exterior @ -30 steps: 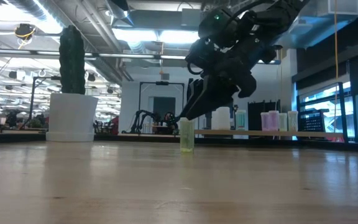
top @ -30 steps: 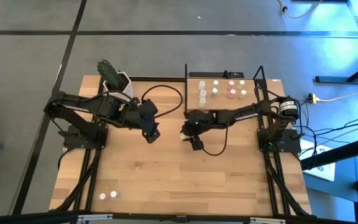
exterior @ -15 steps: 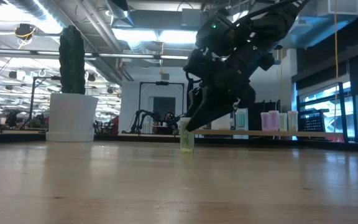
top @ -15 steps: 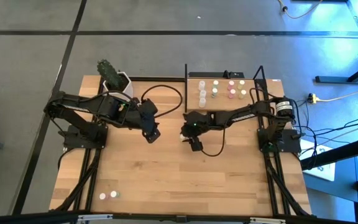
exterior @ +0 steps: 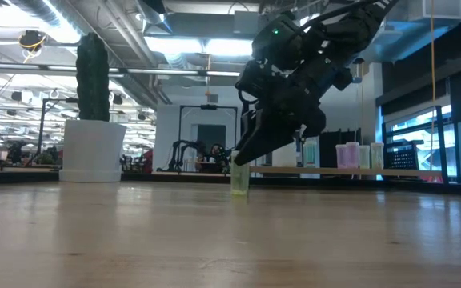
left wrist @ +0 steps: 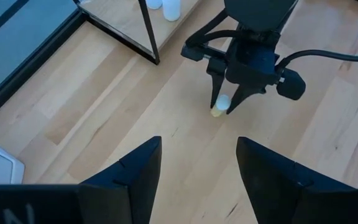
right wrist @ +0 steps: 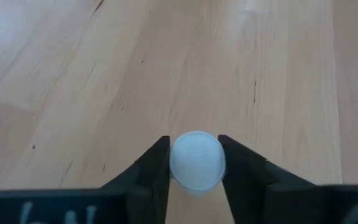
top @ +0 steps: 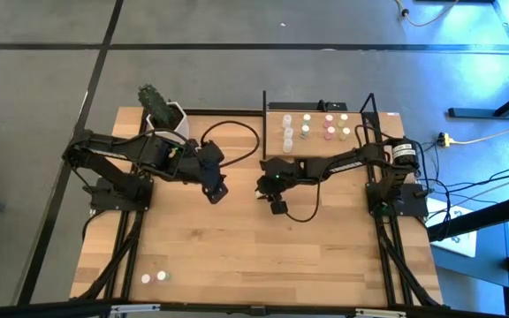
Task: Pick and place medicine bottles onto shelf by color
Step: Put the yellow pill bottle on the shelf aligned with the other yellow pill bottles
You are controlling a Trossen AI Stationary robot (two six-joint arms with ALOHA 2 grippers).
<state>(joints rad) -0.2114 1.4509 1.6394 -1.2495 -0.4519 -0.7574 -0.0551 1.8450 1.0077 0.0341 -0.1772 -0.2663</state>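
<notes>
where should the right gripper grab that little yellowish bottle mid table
Across its round sides near the cap, coming in at a slant. The yellowish bottle stands upright and alone on the tabletop, and the right gripper already has a finger on either side of it.

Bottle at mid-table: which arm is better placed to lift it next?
The right. Its claw already brackets the bottle, one finger on each side. The left claw hangs open and apart from it.
</notes>
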